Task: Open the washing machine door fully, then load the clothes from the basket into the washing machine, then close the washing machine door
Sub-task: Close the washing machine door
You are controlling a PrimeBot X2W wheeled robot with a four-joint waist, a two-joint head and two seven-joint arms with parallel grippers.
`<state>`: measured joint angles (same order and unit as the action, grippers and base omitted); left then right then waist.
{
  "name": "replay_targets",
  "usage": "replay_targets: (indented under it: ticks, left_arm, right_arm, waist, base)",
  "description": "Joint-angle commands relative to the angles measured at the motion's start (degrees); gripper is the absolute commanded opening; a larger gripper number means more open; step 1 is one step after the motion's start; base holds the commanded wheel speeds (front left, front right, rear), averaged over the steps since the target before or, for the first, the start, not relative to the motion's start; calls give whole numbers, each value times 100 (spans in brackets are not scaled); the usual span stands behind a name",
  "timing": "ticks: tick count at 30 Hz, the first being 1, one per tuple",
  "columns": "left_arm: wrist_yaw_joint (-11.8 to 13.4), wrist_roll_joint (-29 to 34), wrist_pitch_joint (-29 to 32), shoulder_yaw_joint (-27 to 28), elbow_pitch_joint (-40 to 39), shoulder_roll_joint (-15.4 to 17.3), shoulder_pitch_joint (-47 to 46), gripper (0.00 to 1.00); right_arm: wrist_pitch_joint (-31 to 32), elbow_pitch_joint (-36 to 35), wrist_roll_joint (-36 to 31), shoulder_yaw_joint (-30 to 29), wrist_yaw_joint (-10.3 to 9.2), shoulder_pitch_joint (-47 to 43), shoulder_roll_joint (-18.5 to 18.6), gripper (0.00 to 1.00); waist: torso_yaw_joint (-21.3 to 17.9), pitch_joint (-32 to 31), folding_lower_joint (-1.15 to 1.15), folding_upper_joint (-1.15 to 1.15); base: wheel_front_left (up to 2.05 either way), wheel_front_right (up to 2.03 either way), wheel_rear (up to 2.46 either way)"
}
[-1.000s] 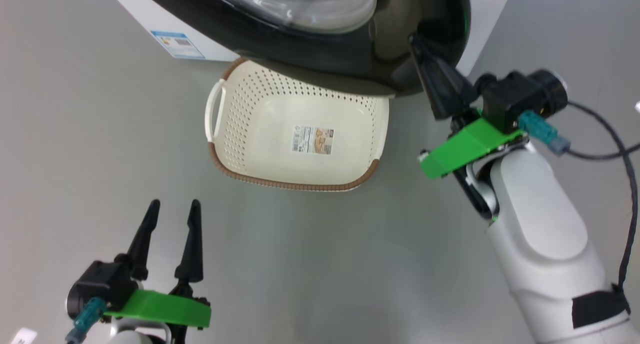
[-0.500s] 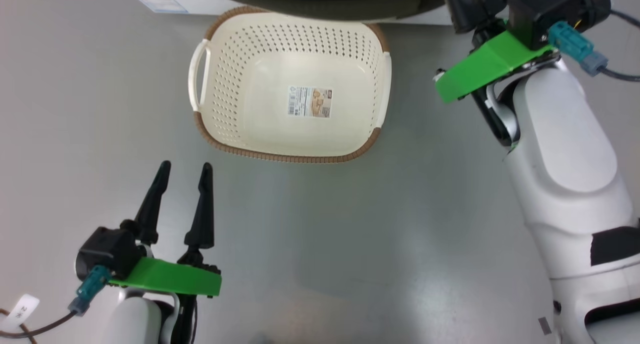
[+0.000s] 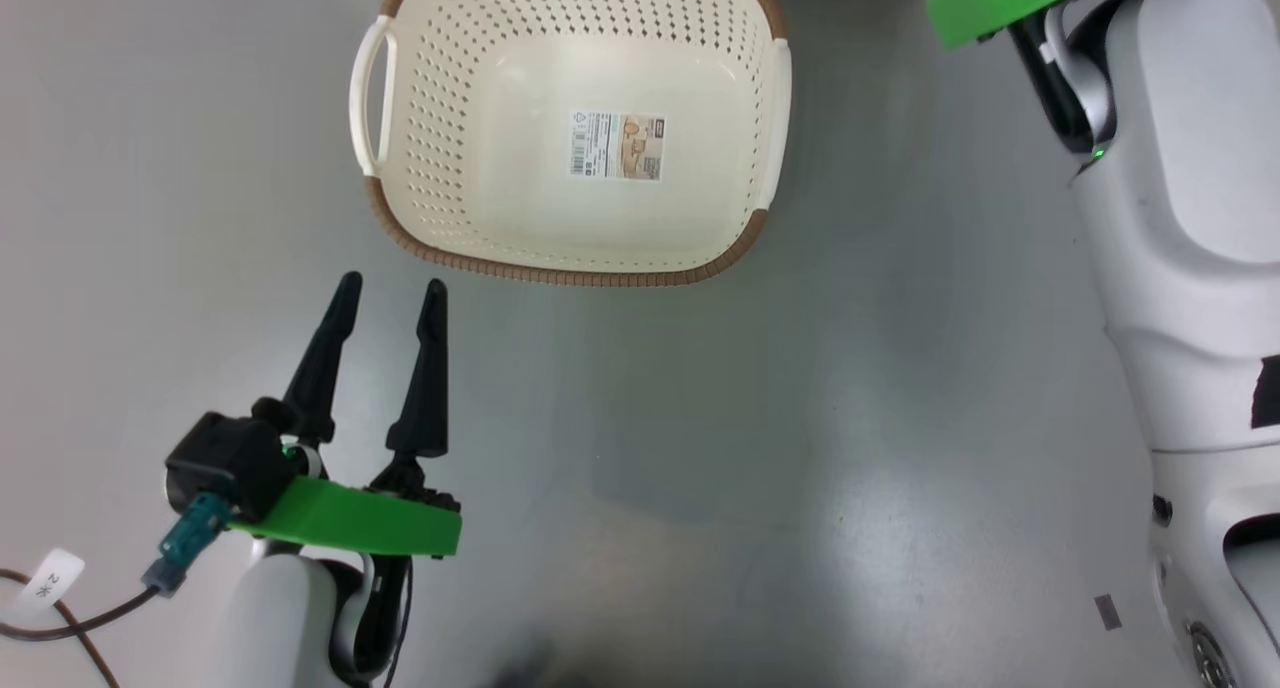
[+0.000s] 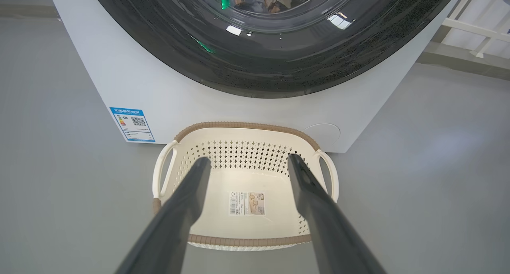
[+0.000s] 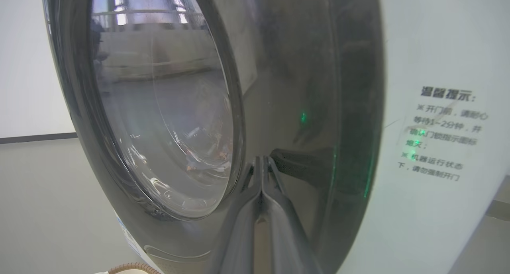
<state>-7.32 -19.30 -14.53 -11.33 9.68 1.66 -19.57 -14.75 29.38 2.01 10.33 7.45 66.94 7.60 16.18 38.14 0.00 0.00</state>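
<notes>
The cream basket [image 3: 450,118] stands empty on the grey floor, with only a label sticker on its bottom. The clothes are hidden. My left gripper [image 3: 392,288] hovers open just in front of the basket's near rim. In the left wrist view its open fingers [image 4: 248,158] frame the basket [image 4: 247,126], which sits at the foot of the washing machine [image 4: 119,87]. The washing machine door [image 4: 259,67] lies flush against the white front. My right gripper [image 5: 261,159] is shut on nothing, its tips at the glossy black rim of the door [image 5: 159,106].
My pale right forearm [image 3: 1180,168] runs up the right side of the head view. A blue energy label [image 4: 133,124] and a round service cap [image 4: 322,132] sit low on the machine. A text sticker [image 5: 442,134] is on the white front. A tagged cable [image 3: 45,588] trails by the left arm.
The head camera has tilted down, so the basket slid up the picture and the door and right fingers left it. Both grippers keep their states; the left moved a little lower.
</notes>
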Motion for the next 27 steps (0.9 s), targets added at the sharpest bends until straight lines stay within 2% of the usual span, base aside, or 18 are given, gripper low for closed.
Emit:
replay_targets:
  ticks: [1,15,27]
  left_arm:
    - [-17,-39,-47,146,-132,121,-20,100]
    - [-17,-89,-47,-22,-140,121,-175,100]
    - [-17,41,-47,152,-215,183,-113,100]
  right_arm:
    - [-25,-111,-68,27,3,97,-135,0]
    - [-25,71,-152,-146,3,610,-124,0]
    - [-25,-49,38,247,3,-76,-227,0]
  waist:
    - [13,71,0,0]
    - [-26,176,0,0]
    - [-243,-141,0,0]
  base:
    - [0,0,0]
    - [0,0,0]
    - [0,0,0]
